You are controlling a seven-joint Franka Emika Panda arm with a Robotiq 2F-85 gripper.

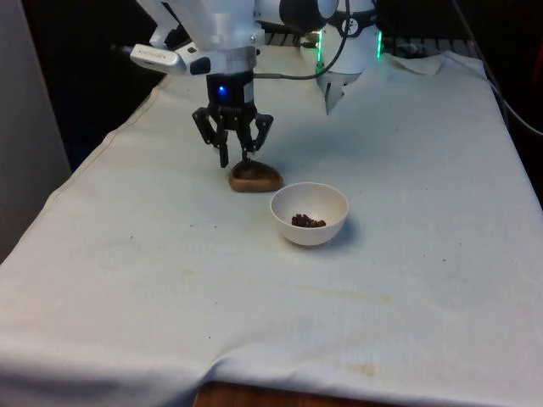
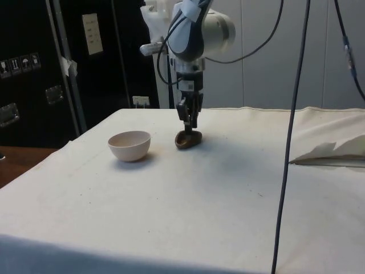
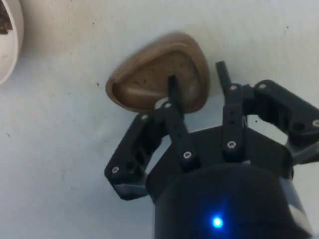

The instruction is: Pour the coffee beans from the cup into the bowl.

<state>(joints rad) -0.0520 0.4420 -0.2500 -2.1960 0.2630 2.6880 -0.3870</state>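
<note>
Brown cup resting upright on the white-clothed worktop, looking empty inside in the wrist view, with only a few dark specks on its inner wall. White bowl just beside it, toward the front view's right and nearer the camera, not touching. Small heap of dark coffee beans lying at the bottom of the bowl, so pouring judged done and cup set back down on its base.

End effector directly over the cup, partly open and still gripping the cup wall. In the wrist view, one finger dipping over the cup's inside, the other outside beyond the rim, the wall between them. Straddling the rim this way fits a pinch on the cup wall, here still held. From the side view, fingertips hanging just at rim height.

Cup placed close to the bowl, probably because a short tilt sufficed to reach over the bowl's edge. Bowl standing level and steady, beans well below its rim.

Likely remaining: letting go, then lifting straight up and clear. Main risk judged as the inner finger catching the rim and tipping the light cup.
</note>
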